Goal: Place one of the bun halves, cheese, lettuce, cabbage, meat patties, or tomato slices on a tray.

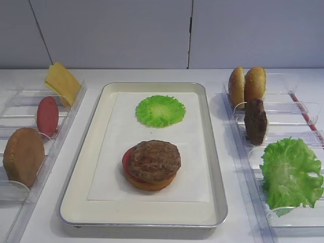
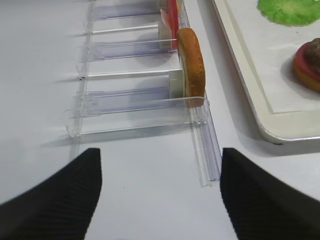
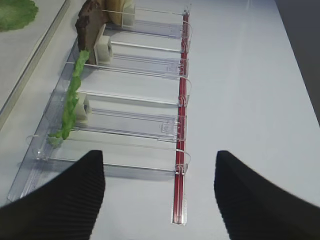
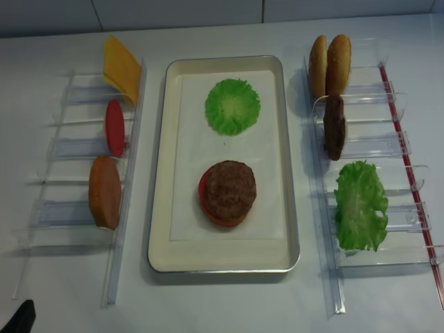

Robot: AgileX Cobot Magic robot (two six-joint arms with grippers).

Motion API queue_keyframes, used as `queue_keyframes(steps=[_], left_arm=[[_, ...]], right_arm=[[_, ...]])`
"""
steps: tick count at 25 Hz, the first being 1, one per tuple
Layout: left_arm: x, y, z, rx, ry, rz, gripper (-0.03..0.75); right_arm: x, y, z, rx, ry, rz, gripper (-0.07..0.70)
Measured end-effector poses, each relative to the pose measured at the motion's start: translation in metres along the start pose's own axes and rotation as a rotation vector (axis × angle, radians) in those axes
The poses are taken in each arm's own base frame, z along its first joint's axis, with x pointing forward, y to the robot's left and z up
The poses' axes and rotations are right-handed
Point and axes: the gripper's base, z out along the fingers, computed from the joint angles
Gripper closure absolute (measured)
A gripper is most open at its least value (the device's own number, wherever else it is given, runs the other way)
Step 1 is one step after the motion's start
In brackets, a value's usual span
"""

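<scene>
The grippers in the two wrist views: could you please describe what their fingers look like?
Only the fingers show. The right gripper has two black fingers with finely ribbed faces that widen toward the camera and end in rounded tips. The left gripper has matching black ribbed fingers. No cables, markings or arm links can be seen in any view.

tray (image 1: 218,197): silver, paper-lined | on it: meat patty (image 1: 154,161) atop tomato slice (image 1: 126,162) and bun half (image 1: 149,183), flat round green cabbage (image 1: 160,110) behind | ruffled lettuce (image 1: 290,172) upright in right rack
</scene>
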Motion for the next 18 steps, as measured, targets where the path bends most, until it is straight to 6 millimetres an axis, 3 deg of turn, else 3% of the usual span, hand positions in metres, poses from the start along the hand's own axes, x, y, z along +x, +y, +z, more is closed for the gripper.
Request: queue_keyframes(steps=[18], left_arm=[[0.0000, 0.0000, 0.0000, 0.000, 0.000, 0.000, 0.242]], right_arm=[[0.0000, 0.0000, 0.0000, 0.000, 0.000, 0.002, 0.123]])
